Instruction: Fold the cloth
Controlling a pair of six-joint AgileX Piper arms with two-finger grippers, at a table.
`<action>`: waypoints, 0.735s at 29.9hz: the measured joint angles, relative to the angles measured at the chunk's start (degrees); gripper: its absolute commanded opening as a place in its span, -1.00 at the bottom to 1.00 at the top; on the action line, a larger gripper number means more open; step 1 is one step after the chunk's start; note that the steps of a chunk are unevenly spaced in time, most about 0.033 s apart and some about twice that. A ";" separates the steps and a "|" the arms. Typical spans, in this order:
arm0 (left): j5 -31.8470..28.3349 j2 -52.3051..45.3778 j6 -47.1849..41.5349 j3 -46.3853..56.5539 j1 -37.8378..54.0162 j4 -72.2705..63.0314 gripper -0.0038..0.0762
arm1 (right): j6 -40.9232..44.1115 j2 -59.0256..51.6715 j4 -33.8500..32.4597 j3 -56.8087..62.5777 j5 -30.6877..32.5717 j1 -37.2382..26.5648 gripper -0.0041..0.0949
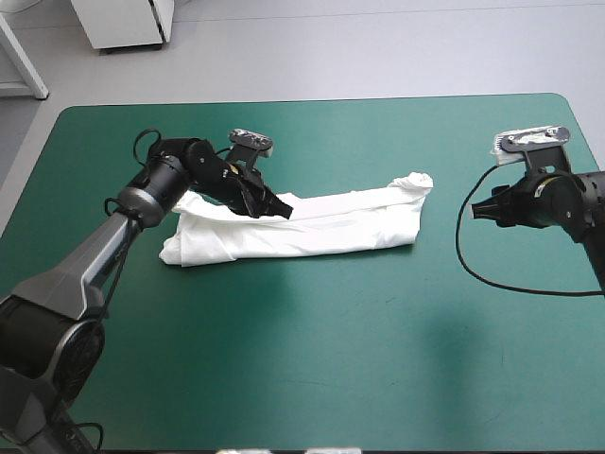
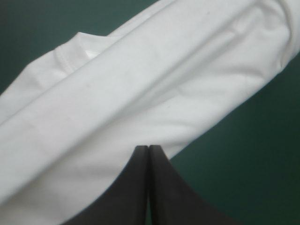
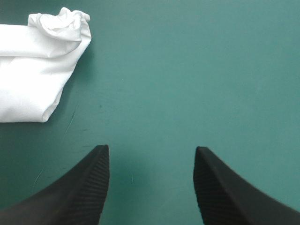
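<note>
High view first: the T-shirt (image 1: 302, 225) lies near the middle of the teal-green cover (image 1: 331, 359) as a long folded band. Its long axis runs across the table from left to right, and the right end is bunched up and angled a bit toward the far edge. The left gripper (image 1: 277, 204) is in the air above the band, toward its left half, so that arm is clearly the nearer one. The right gripper (image 1: 477, 210) hangs out past the band's right end, apart from it, tips pointing back at the shirt. My guess is the next fold goes end over end along that axis, so each arm would want its own end.

Left wrist view: the black fingers are pressed together into one point, and the white band runs slantwise ahead of and under the tips. I can't see any cloth pinched between them, but the tips cover the band's near edge, so I can't rule it out.

Right wrist view: the fingers are wide apart with bare cover between them. Only the band's bunched end shows, ahead and off to one side, and the rest is cut off.
</note>
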 measured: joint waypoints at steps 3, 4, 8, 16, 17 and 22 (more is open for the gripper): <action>-1.09 3.12 1.35 -0.11 -0.23 -2.17 -0.93 | 0.16 0.00 0.30 0.00 -0.71 -0.01 0.14; -1.28 3.98 1.59 -0.11 -0.26 -2.53 -0.93 | 0.29 0.00 0.37 0.00 -0.95 -0.01 0.14; -2.17 6.85 2.44 -0.17 -0.26 -3.76 -0.93 | 0.49 0.35 1.06 0.00 -2.08 -0.01 0.14; -4.63 11.49 2.98 -0.54 -0.26 -3.99 -0.93 | -0.24 9.16 5.33 -2.46 -3.65 -0.01 0.14; -4.68 12.23 3.03 -0.78 -0.26 -3.99 -0.93 | -0.41 10.62 6.02 -3.61 -3.72 -0.06 0.15; -4.47 14.62 3.03 -2.46 -0.26 -3.97 -0.93 | -2.90 16.81 11.46 -9.61 -3.59 -0.19 0.28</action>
